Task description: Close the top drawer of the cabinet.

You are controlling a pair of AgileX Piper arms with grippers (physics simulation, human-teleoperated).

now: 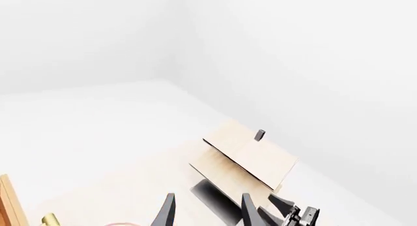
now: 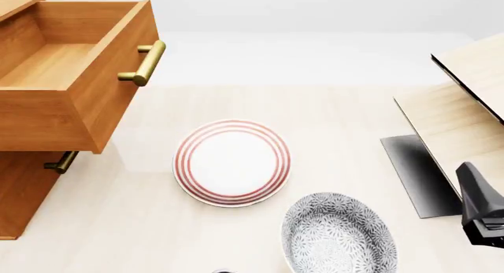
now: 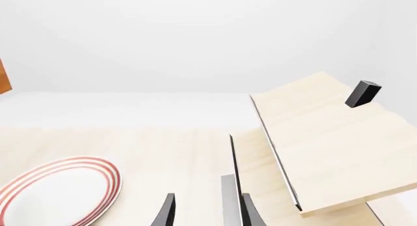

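Red-ringed white plate (image 2: 231,163) mid-table, grey patterned plate (image 2: 339,234) just beside it, pale wood unit (image 2: 464,102) at right

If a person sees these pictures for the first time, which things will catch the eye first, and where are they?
First comes the top drawer, pulled far out of the orange-brown cabinet at the far left, its brass handle pointing toward the table's middle. Next is the red-ringed plate at the table's centre, with a grey patterned plate nearer and to its right. At the right edge stands a pale wooden unit, a dark claw before it.
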